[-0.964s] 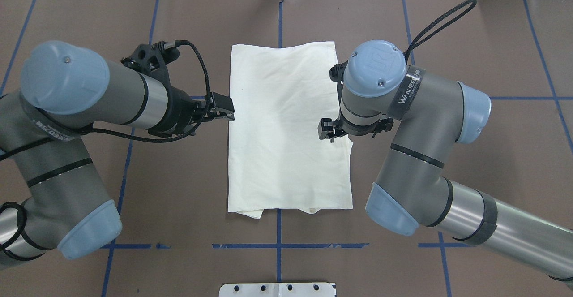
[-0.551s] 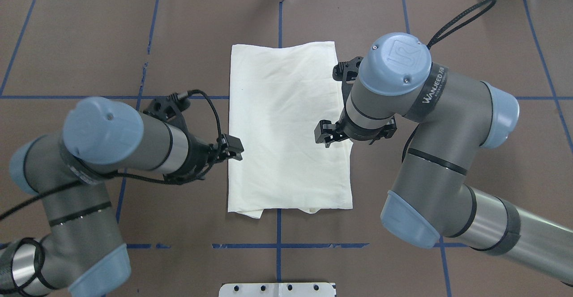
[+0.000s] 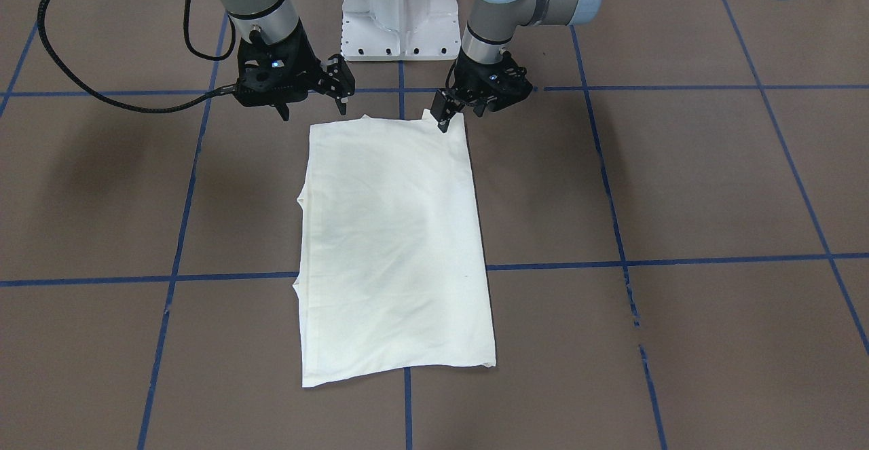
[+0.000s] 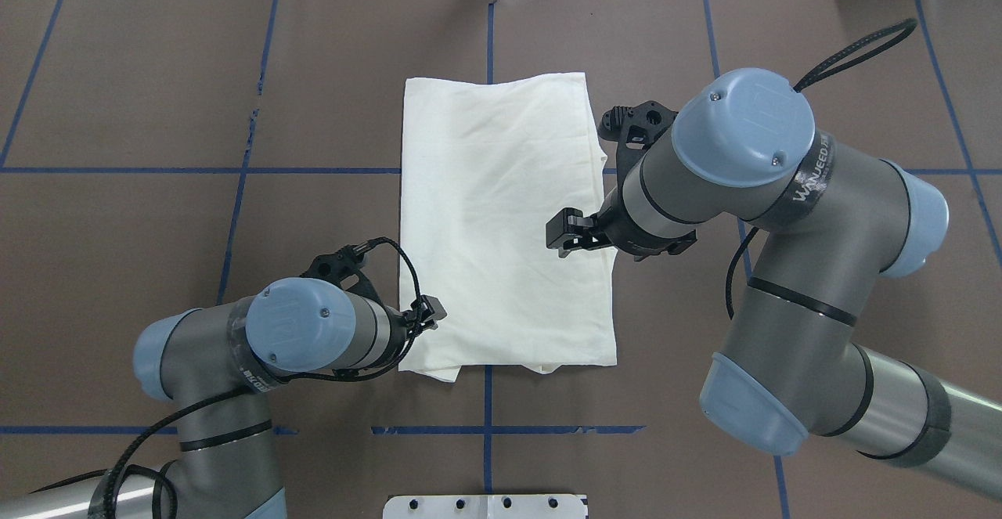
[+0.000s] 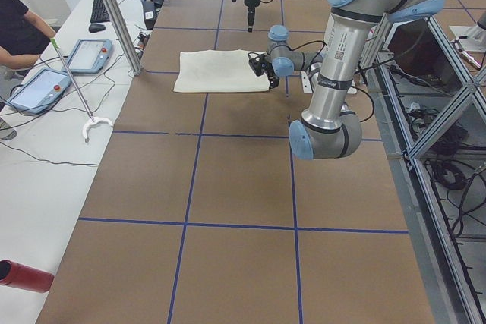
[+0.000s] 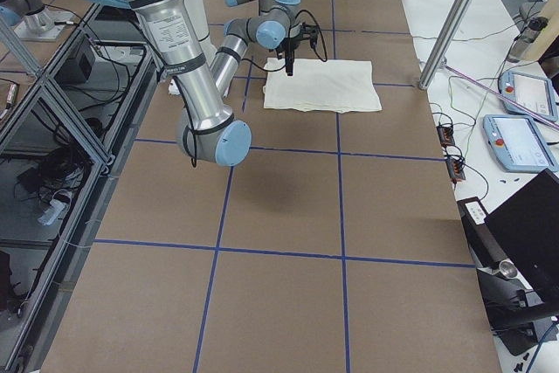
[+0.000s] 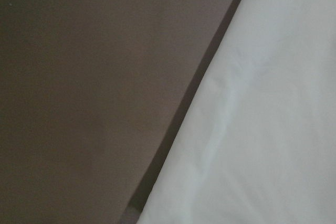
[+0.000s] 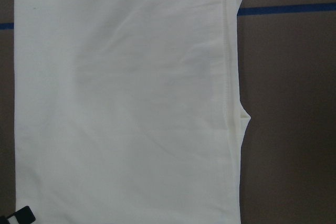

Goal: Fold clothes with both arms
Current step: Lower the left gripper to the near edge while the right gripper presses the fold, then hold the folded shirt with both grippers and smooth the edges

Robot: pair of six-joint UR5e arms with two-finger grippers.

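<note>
Front-facing view: a cream-white shirt point(image 3: 394, 233), folded into a long plain rectangle, lies flat on the brown tabletop point(image 3: 679, 178). The left hand point(image 3: 444, 123) points straight down, and its tip meets the shirt at the corner directly beneath it. Its fingers are parted, not pinching cloth. The right hand point(image 3: 313, 105) hangs with its two fingers spread wide apart, grasping nothing.

Overhead view: the left hand point(image 4: 432, 314) sits on one long edge of the shirt point(image 4: 501, 214), close to the end nearest the robot. The right hand point(image 4: 557, 236), fingers apart and empty, hovers over the opposite long side, with cloth below it and stretching away ahead of it.

Left side view: the left hand point(image 5: 258, 64) is low at the shirt's point(image 5: 222, 71) corner. The far right hand point(image 5: 249, 24) hangs higher.

Right side view: the right hand point(image 6: 289, 63) points down above the shirt point(image 6: 323, 85).

Left wrist view: only the shirt's point(image 7: 262, 129) edge, very close and blurred, and the bare tabletop point(image 7: 79, 77) beside it. No fingers show.

Right wrist view: plain shirt point(image 8: 126, 103) fills the space below the hand, its stitched edge running alongside a strip of tabletop point(image 8: 289, 103).
</note>
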